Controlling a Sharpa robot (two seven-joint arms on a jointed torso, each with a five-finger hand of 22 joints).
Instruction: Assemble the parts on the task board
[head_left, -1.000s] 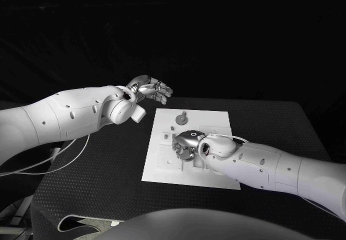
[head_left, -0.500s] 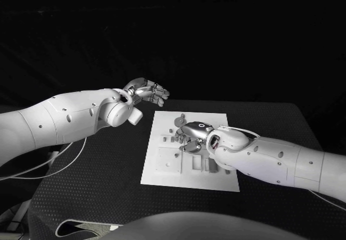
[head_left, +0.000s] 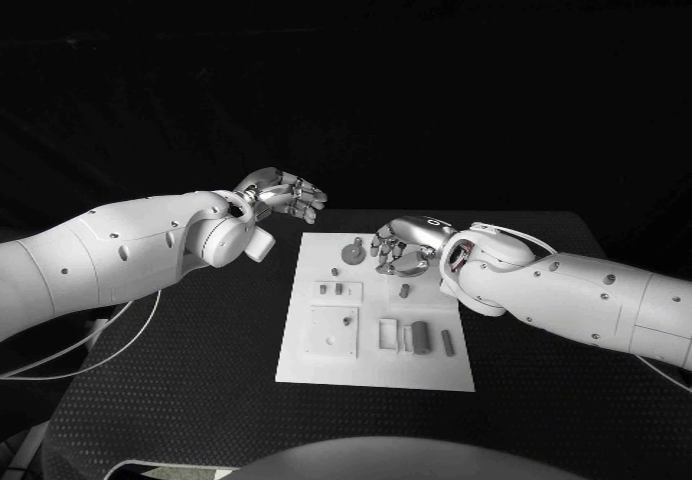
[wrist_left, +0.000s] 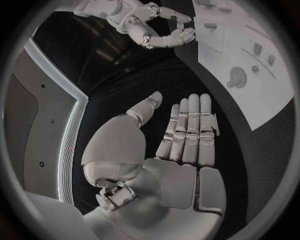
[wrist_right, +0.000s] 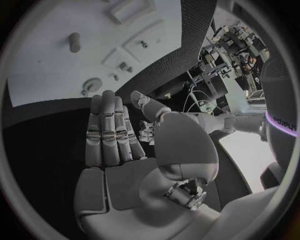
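The white task board lies flat in the middle of the black table. Several small grey parts sit on it: a round disc-shaped part with a short stem near its far edge, a pair of small pegs on its left side, a single short peg toward the middle, a larger dark block nearer the robot, and a thin pin just beside that block. The right hand hangs over the far right corner of the board, its fingers loosely curled downward with nothing seen between them; in the right wrist view the fingers lie side by side, partly curled, and the palm is bare. The left hand is held above the table just off the board's far left corner, well apart from the parts, holding nothing; in the left wrist view its fingers are together and partly curled, with the thumb set off to one side. The same view shows the disc-shaped part lying on the board beyond the fingertips.
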